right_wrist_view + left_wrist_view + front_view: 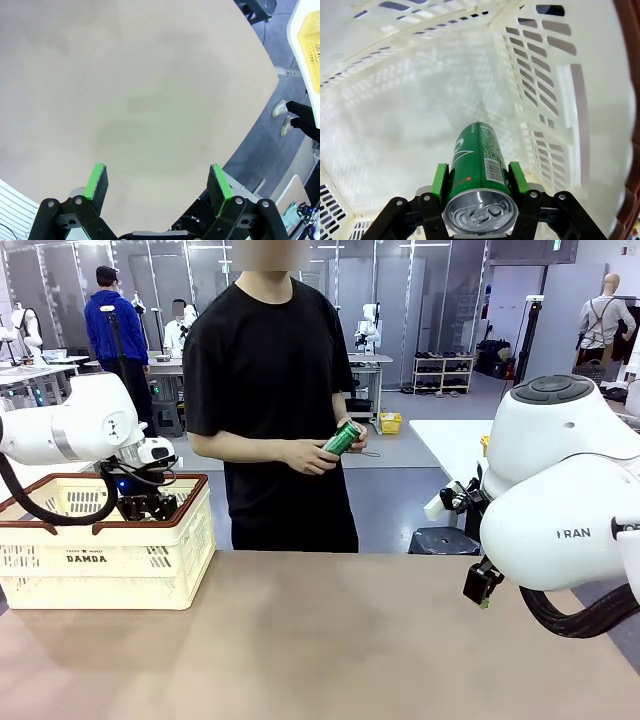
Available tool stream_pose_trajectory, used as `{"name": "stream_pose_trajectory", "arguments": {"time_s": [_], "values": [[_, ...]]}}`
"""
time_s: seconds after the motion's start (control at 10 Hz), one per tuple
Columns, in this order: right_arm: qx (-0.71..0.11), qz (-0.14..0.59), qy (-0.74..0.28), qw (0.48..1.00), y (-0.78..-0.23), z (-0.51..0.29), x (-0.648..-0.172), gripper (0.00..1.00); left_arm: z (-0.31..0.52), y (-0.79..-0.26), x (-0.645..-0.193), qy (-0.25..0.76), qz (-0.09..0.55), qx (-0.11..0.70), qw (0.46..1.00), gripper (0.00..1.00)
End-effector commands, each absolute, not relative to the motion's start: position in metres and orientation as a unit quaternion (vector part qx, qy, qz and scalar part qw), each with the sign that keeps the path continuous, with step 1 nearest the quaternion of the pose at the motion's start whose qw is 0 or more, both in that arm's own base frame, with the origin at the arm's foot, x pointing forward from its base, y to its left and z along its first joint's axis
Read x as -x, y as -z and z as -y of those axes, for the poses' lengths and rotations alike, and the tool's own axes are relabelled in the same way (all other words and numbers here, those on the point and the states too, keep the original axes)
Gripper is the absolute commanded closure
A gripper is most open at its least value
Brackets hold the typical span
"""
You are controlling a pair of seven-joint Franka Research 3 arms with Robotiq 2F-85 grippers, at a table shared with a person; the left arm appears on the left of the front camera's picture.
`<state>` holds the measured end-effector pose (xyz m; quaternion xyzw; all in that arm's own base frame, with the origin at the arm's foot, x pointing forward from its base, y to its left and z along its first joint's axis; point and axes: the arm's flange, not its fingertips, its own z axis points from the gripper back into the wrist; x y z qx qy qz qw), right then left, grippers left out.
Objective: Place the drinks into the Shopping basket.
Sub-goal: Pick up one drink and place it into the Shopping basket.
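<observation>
Left gripper (478, 179) sits down inside the Shopping basket (545, 90), clamped on a green can (476, 147); right gripper (159, 182) gapes wide above the table (125, 75).

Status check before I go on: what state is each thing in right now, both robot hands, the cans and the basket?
left hand: shut on green can, inside the Shopping basket.
green can: sealed, gripped, not yet released.
right hand: open, empty, above the table.
second green can: tilted, held in the person's hands.
Shopping basket: upright on the table, floor bare below the gripped can.
</observation>
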<state>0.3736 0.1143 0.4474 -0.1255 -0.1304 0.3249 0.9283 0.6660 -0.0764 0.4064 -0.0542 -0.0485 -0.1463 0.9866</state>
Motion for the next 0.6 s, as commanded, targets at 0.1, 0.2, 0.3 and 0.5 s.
{"name": "stream_pose_trajectory", "arguments": {"time_s": [0.1, 0.2, 0.3, 0.5], "values": [[0.125, 0.13, -0.328, 0.927, -0.447, -0.113, -0.374, 0.0, 0.075, -0.39, -0.671, 0.121, 0.051, 0.067, 0.989, 0.42], [0.125, 0.13, -0.328, 0.927, -0.447, -0.113, -0.374, 0.0, 0.074, -0.386, -0.672, 0.123, 0.046, 0.063, 0.989, 0.42], [0.125, 0.13, -0.328, 0.927, -0.447, -0.113, -0.374, 0.0, 0.074, -0.383, -0.672, 0.122, 0.041, 0.051, 0.99, 0.42], [0.125, 0.13, -0.328, 0.927, -0.447, -0.113, -0.374, 0.0, 0.075, -0.379, -0.672, 0.12, 0.04, 0.059, 0.99, 0.42]]}}
